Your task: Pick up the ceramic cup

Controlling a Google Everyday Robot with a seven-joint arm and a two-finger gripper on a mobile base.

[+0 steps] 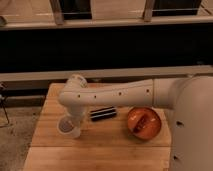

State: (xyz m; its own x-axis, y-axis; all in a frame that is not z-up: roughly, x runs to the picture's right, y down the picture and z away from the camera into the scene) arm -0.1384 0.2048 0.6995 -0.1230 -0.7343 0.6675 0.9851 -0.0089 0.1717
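The ceramic cup (67, 126) is small, white and round, with a greyish inside. It is held up above the left side of the wooden table (55, 152). My white arm reaches in from the right across the table and bends down at its wrist (75, 92). My gripper (75, 119) points down from there. It sits right at the cup's back right rim and is mostly hidden by the arm. It holds the cup.
A dark flat rectangular object (102, 114) lies just right of the cup. An orange-red bowl (143, 123) with something inside sits further right. A dark counter and railing (100, 22) run behind the table. The table's left edge drops to the floor (15, 135).
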